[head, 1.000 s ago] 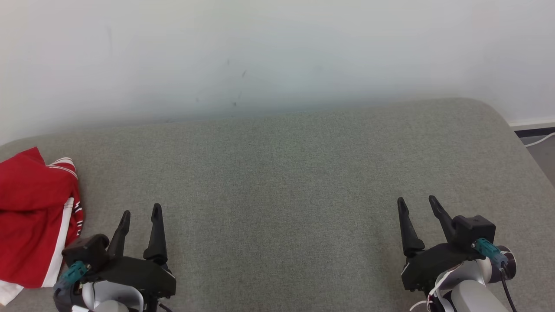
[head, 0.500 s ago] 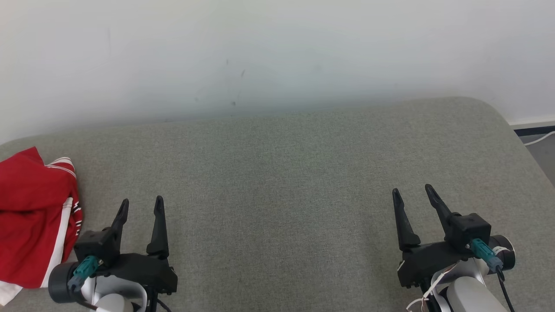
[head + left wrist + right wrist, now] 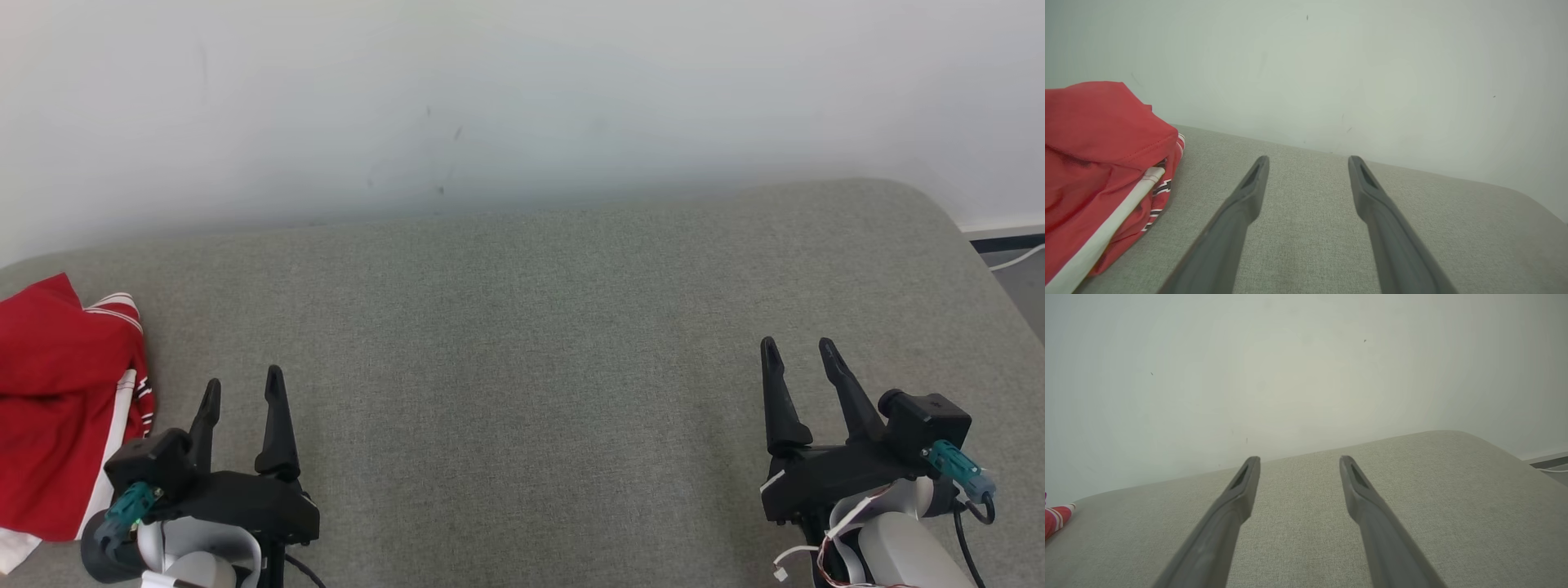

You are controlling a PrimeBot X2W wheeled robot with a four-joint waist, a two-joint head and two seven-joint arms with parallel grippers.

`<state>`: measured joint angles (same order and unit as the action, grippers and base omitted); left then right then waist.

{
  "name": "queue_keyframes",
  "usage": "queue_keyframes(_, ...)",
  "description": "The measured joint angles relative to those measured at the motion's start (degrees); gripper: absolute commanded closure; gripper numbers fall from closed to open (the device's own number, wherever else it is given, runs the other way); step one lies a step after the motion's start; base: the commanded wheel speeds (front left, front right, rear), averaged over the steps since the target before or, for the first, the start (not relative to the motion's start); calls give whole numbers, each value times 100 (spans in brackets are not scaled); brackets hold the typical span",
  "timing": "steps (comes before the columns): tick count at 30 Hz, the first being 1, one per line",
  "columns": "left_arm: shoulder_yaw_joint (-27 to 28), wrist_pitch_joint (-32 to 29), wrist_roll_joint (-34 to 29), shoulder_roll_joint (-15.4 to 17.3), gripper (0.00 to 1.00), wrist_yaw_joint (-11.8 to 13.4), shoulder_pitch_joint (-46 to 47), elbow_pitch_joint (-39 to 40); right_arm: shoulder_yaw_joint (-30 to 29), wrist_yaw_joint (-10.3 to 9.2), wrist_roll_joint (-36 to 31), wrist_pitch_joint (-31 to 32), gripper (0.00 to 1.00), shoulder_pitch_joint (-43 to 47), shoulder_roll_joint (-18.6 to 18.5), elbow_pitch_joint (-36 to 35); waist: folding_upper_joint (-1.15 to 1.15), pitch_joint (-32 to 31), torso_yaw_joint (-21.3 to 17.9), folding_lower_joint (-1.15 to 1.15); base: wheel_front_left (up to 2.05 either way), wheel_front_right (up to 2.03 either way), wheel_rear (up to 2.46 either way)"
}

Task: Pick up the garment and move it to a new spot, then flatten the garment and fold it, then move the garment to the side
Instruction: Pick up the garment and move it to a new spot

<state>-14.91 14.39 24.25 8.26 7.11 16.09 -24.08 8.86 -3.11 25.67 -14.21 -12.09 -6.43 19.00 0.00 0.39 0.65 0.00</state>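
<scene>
Black and long-fingered, the left gripper and the right gripper each stand with jaws spread wide apart, nothing between them, over the grey fabric cushion. The garment, red with white bands and a little dark lettering, lies crumpled in a heap at the cushion's far left edge, near the left gripper but apart from it. Two grippers, one garment, one cushion, and a pale wall behind.

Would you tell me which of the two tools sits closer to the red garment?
The left tool, open beside the red garment; the right tool is far across the cushion.
</scene>
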Motion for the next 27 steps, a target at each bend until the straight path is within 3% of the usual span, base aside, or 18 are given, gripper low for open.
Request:
queue_keyframes(13, -237, -280, -48, 4, 0, -13, 14, -79, -38, 322, 258, 0, 0, 221, -18, -118, 0, 21, 135, 0, 0, 0, 0)
queue_keyframes(27, -264, -380, -131, 32, 0, -12, 65, -13, 37, 471, 320, 19, 0, 213, -37, -296, 0, 86, 1028, 0, 0, 0, 0)
